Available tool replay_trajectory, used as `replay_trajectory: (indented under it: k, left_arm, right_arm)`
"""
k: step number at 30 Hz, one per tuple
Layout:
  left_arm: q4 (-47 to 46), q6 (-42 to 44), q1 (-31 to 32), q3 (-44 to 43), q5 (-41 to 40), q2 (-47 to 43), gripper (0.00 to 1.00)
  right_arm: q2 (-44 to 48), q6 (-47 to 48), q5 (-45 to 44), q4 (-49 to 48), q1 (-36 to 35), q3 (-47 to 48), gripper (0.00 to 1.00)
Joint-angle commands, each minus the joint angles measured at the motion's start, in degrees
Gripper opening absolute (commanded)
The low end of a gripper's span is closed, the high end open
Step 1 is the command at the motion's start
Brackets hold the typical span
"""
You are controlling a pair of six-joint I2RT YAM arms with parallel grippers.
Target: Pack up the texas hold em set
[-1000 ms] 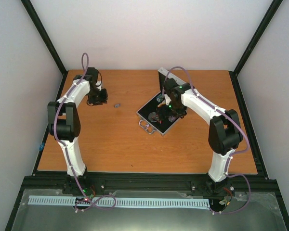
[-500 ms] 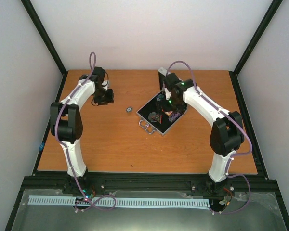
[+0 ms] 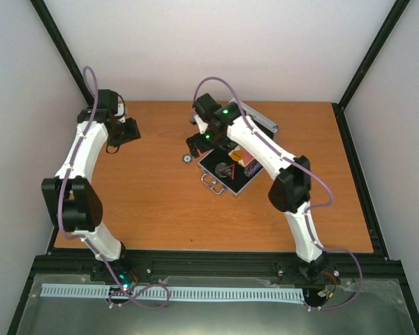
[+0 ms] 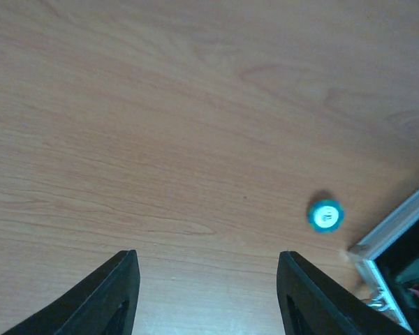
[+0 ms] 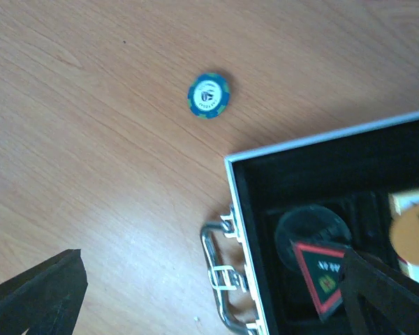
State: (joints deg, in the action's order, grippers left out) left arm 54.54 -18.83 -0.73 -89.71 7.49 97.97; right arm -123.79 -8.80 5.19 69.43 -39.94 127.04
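The silver case [image 3: 246, 180] lies open mid-table with its lid [image 3: 260, 120] up behind and its metal handle [image 3: 211, 185] facing front. In the right wrist view its black lining [image 5: 321, 174] holds the black-red triangle [image 5: 320, 275], the clear disc [image 5: 309, 227], the orange disc [image 5: 413, 239] and the card pack [image 5: 408, 202]. One blue-green poker chip [image 3: 186, 159] lies on the wood left of the case, and shows in both wrist views [image 5: 209, 95] [image 4: 325, 215]. My right gripper [image 3: 195, 144] hovers open well above it. My left gripper [image 3: 127, 131] is open and empty at the far left.
The wooden table [image 3: 160, 209] is fenced by black frame posts and white walls. The case's corner [image 4: 394, 230] shows at the right edge of the left wrist view. The handle [image 5: 227, 279] juts from the case's left side in the right wrist view.
My right gripper swung left from over the case to above the loose chip. My left arm drew back to the far left. The chip slid a little right earlier and now lies still.
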Motion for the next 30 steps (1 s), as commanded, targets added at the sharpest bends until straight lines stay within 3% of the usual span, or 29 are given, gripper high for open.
replay_trajectory:
  k: [1,12,30]
  left_arm:
    - [0.72,-2.52,0.47,-2.11,-0.89,-7.2,0.56]
    - [1.04,-5.6,0.45,6.8,3.85,-18.71,0.57]
    - [0.83,-5.45,1.07,10.22,6.64,-21.0,0.56]
  right_arm:
    - [-7.88,0.45,2.07,3.06,-1.14,8.65,1.0]
    - [-17.71,0.04,4.76,-5.16,-2.52,15.97,1.0]
    - [-28.88,1.09,1.84,-10.66,-4.27,22.25,1.0]
